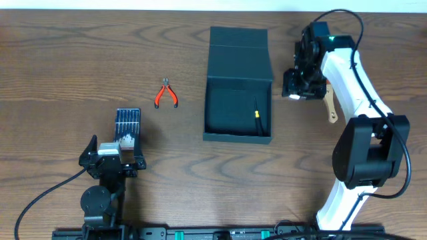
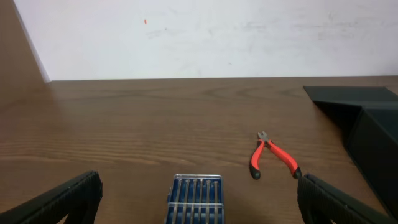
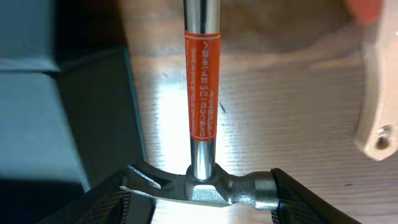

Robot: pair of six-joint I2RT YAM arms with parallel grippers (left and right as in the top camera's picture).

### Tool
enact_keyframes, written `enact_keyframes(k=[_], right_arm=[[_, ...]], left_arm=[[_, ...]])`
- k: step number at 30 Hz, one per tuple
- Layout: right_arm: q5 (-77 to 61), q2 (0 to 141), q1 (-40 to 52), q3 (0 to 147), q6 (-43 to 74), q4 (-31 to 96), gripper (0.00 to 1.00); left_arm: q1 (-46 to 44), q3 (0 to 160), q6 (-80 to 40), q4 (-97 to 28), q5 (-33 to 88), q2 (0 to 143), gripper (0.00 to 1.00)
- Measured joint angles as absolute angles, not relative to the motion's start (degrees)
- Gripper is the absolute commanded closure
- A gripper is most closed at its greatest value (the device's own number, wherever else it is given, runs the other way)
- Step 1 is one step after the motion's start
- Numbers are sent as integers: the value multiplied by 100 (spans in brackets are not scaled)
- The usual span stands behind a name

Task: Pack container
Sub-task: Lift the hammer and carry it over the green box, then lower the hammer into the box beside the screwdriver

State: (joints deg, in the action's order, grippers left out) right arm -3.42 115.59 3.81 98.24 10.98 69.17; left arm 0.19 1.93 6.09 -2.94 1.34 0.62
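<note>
The dark teal container (image 1: 237, 137) stands open mid-table with its lid flap (image 1: 239, 53) laid back. A small black tool with a yellow tip (image 1: 257, 115) lies inside it. My right gripper (image 1: 301, 87) is just right of the container and is shut on the steel head of a hammer (image 3: 202, 186). The hammer's chrome shaft with an orange label (image 3: 202, 93) points away, beside the container wall (image 3: 93, 112). My left gripper (image 1: 117, 150) is open and empty at the front left. A blue case of small screwdrivers (image 2: 196, 199) lies between its jaws (image 2: 199, 183).
Red-handled pliers (image 1: 166, 94) lie left of the container and also show in the left wrist view (image 2: 272, 157). The blue case shows in the overhead view (image 1: 127, 125). A curved wooden piece (image 1: 330, 107) lies right of my right gripper and shows in the right wrist view (image 3: 378, 93).
</note>
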Motion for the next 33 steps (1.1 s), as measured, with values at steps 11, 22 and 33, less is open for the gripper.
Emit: enact_keyframes(k=[11,22,33], right_arm=[[-305,11559,399,10534,670,7496,73],[-489,11561,915,10956,270,7822,72],[-582,11561,1645,10989,-174,8270,72]], left_arm=[[19,193,609,-296,137,62,1],[19,193,609,-296,137,62,1],[19,193,609,-296,137,62,2]])
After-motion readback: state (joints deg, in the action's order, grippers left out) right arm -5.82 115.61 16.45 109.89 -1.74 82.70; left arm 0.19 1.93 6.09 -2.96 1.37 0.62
